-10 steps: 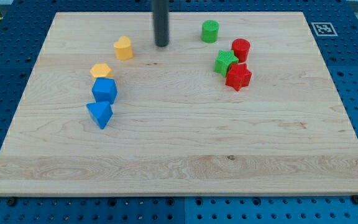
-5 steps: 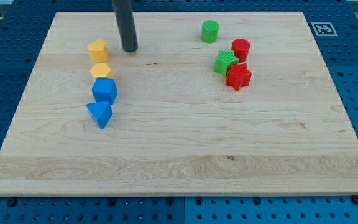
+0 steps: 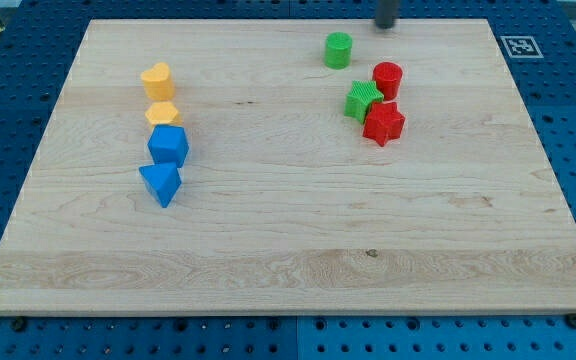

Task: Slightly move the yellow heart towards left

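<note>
The yellow heart [image 3: 157, 80] sits on the wooden board [image 3: 288, 230] at the upper left, just above a yellow hexagon [image 3: 163, 113]. My tip [image 3: 386, 26] shows only at the view's top edge, right of centre, far to the right of the yellow heart and just up and right of the green cylinder [image 3: 338, 50]. It touches no block.
A blue cube [image 3: 168, 146] and a blue triangle [image 3: 160, 184] continue the column below the yellow hexagon. At the upper right a red cylinder [image 3: 387, 79], a green star [image 3: 363, 100] and a red star [image 3: 383, 123] cluster together.
The rod pushed the yellow heart leftward to a spot above the yellow hexagon, then swung away to the view's top right. The other blocks have not moved.
</note>
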You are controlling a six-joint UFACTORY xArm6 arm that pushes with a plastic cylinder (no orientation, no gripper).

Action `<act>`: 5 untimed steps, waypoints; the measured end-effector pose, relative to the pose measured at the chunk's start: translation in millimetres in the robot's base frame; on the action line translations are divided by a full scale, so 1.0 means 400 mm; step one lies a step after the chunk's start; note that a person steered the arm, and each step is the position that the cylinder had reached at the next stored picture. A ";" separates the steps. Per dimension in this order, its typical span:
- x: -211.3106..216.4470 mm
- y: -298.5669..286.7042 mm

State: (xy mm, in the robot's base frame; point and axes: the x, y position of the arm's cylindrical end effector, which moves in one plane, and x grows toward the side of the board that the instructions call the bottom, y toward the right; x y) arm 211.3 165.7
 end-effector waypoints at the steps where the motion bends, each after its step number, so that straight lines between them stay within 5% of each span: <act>1: 0.135 0.029; 5: 0.319 0.029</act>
